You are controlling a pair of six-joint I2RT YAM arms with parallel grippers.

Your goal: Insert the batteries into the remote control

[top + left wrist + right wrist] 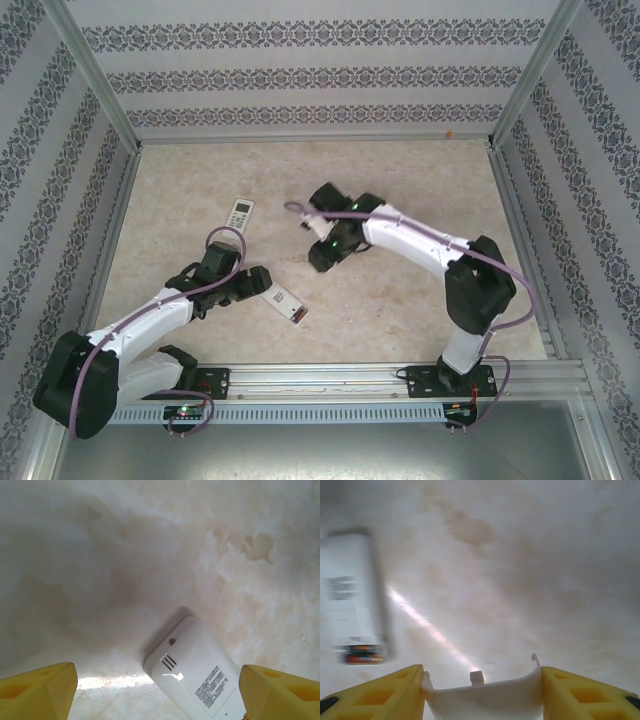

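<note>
A white remote (286,305) lies face down on the table, its back label showing in the left wrist view (200,675). In the open compartment at its end I see dark batteries (362,656) with orange ends (298,314); their number is too blurred to tell. My left gripper (262,278) hangs open just over the remote's other end, its yellow fingers (40,690) wide apart on either side. My right gripper (322,258) is shut on the small white battery cover (482,695), held off the table to the right of the remote (352,610).
A second white remote (243,212) lies face up, buttons showing, further back on the left. The beige marbled table (400,180) is walled by patterned panels. A metal rail (330,378) runs along the near edge.
</note>
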